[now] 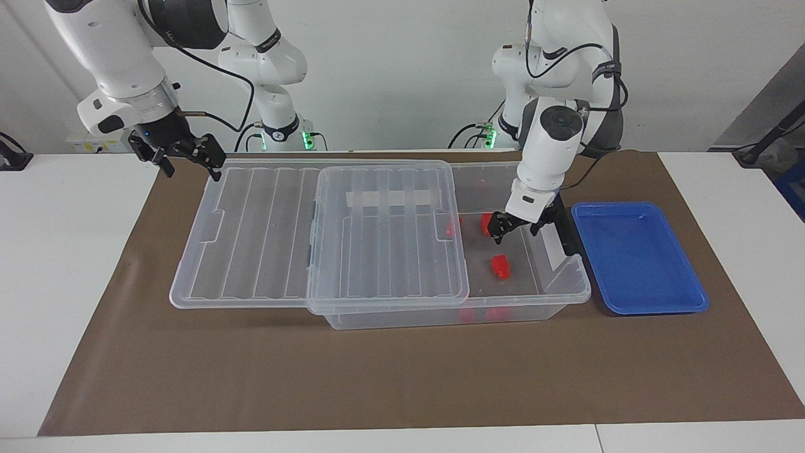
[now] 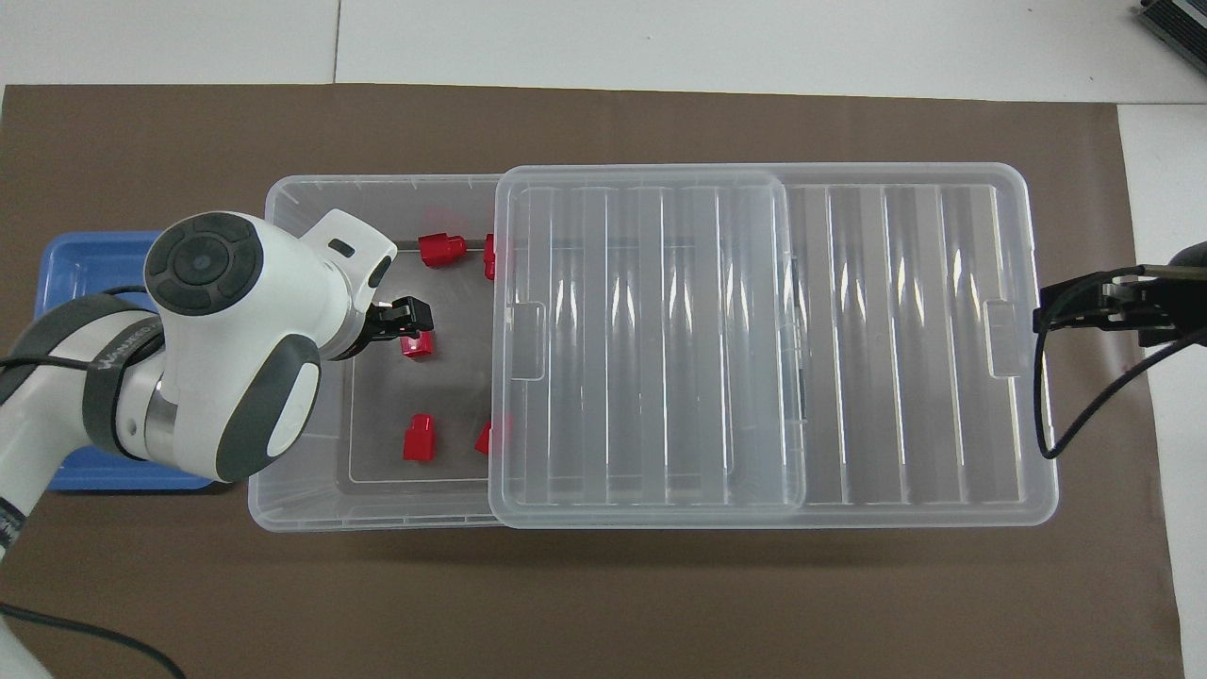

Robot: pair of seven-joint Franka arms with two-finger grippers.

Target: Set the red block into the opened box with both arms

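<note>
step: red block (image 1: 500, 266) released, lying on the box (image 1: 569, 286) floor at the left arm's end | left hand (image 1: 521, 226) spread, empty, above it | right hand (image 1: 183, 155) spread, waiting over lid (image 1: 251, 233) corner | next: judged lid closing

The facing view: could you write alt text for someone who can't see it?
An open, empty left gripper hangs over the uncovered end of a clear box, above a red block lying inside. The ribbed lid is slid toward the right arm's end, where the right gripper hovers open by its corner. A blue tray sits beside the box.
</note>
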